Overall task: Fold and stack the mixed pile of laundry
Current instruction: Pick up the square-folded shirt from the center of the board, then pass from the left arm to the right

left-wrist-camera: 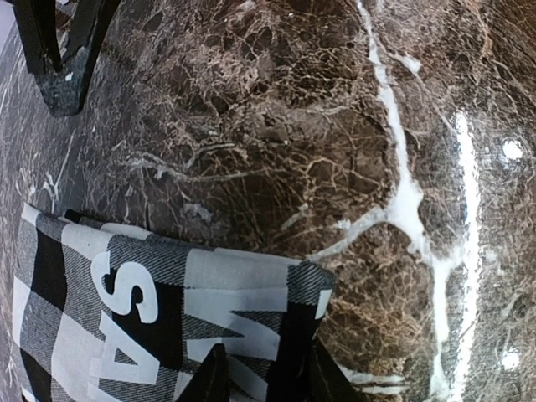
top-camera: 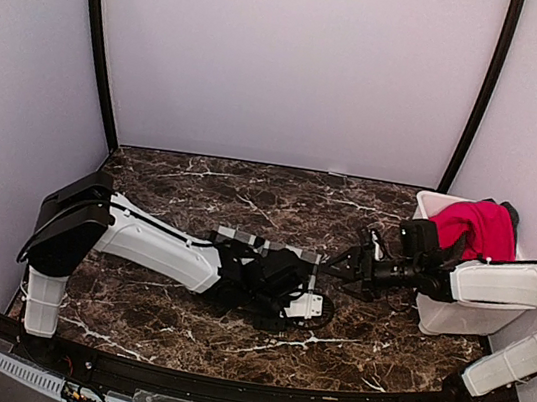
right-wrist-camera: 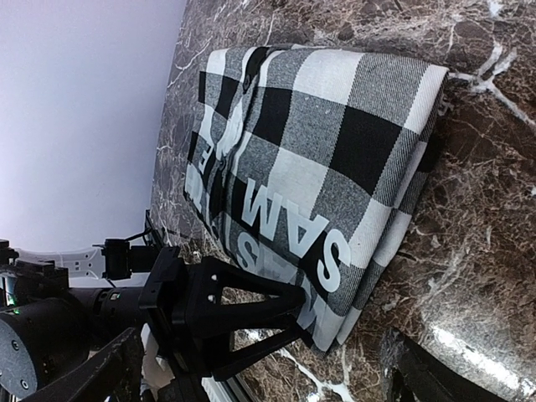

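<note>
If the left gripper bites only the top layer, the fold peels open on lift; that's the main risk. Checked garment lies folded flat on the marble table, its lettered corner between my left fingers. They straddle that corner narrowly, but I cannot tell whether the pads pinch cloth or just bracket it.

Second risk: the fingertips sit right down at the tabletop, so a drag from here could scrape stone or bunch the layers.

Third: right gripper hangs just across the garment from the left one, jaws wide apart, holding nothing. A move by either toward the other risks a knock.

Red garment is unfolded, heaped in the white bin behind my right wrist and draped over its rim. A careless pull may tip or slide the bin.

Pose: left arm stretched long and low toward table centre, wrist near-flat to the surface. Right arm reaches inward across the bin front, forearm level, gripper pointed at the left one. My read: stacking not yet done.
</note>
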